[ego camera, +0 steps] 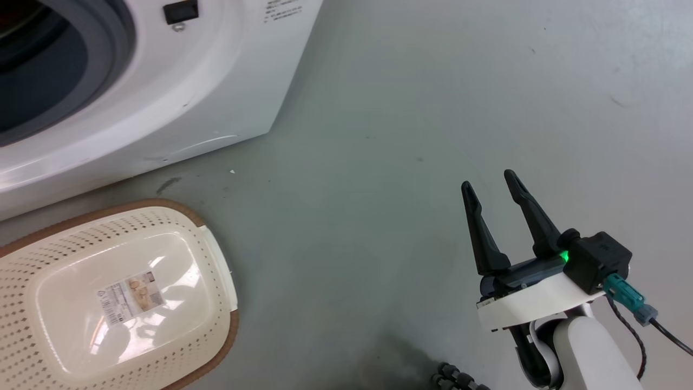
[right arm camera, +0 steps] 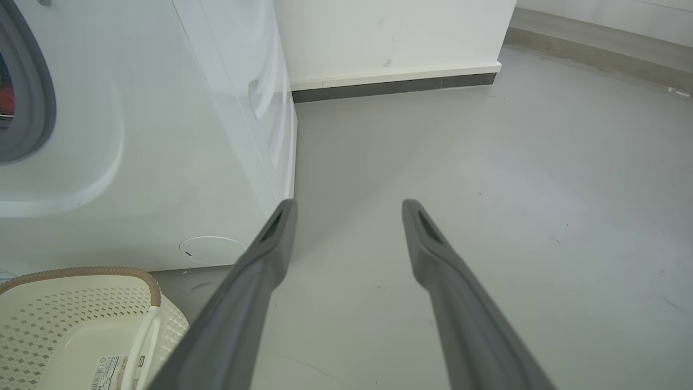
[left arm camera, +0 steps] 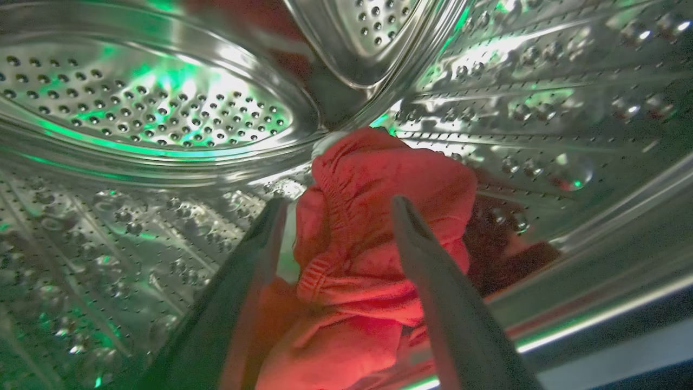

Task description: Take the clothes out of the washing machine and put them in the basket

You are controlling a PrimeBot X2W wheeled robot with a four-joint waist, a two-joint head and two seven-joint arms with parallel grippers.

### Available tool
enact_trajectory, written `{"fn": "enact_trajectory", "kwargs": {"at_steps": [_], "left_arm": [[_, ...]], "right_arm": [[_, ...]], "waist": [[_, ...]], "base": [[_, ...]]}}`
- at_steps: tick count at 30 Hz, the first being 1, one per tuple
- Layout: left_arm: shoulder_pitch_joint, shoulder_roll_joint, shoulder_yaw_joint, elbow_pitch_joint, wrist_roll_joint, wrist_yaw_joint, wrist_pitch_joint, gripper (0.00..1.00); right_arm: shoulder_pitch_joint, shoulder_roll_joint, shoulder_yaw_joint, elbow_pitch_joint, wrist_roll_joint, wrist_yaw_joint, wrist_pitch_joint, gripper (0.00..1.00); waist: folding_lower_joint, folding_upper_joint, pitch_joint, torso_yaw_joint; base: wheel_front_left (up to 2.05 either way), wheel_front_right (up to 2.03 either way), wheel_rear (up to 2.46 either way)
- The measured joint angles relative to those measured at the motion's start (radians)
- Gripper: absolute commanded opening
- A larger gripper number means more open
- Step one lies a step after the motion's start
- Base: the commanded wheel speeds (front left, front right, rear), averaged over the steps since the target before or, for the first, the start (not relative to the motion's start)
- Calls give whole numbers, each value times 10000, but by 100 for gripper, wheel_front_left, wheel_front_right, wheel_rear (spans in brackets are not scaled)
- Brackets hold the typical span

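My left end effector [left arm camera: 338,201] is deep inside the perforated steel drum [left arm camera: 162,108] of the large white front-loading washing machine [ego camera: 216,81]. Its 2 long dark fingers are apart and straddle the crumpled bright red fabric garment [left arm camera: 379,179], which lies bunched against the drum's wall. Nothing is clamped yet.

To do this well, I judge I should push in until a thick fold, such as the ribbed hem, sits between the fingers. Then I should close firmly, so the cloth does not slip when drawn over the grey rubber ring [right arm camera: 46,103].

My left arm reaches in through the opening, fingers pointing at the drum's back. My right end effector [ego camera: 489,181] hovers over the grey floor [ego camera: 379,108], fingers apart and holding nothing. It is well apart from the cream perforated plastic basket with its brown rim [ego camera: 157,203], which stands just before the machine.
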Motion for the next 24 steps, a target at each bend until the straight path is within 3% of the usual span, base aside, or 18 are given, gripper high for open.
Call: {"fn": "enact_trajectory", "kwargs": {"at_steps": [10, 17, 24], "left_arm": [[-995, 1574, -1229, 541, -1032, -13, 1542, 100], [-1499, 2619, -1992, 90, -1609, -13, 2796, 100], [-1584, 3041, -2546, -353, -2182, -13, 4464, 100]], "right_arm": [[1, -2, 504, -201, 447, 0, -2, 100], [3, -4, 832, -251, 777, 0, -4, 100], [-43, -2, 982, -278, 978, 0, -4, 100]], "waist": [[0, 0, 564, -718], [-1, 0, 1161, -1036], [-1, 0, 1557, -1151]], "base": [[0, 0, 0], [0, 0, 0], [0, 0, 0]]}}
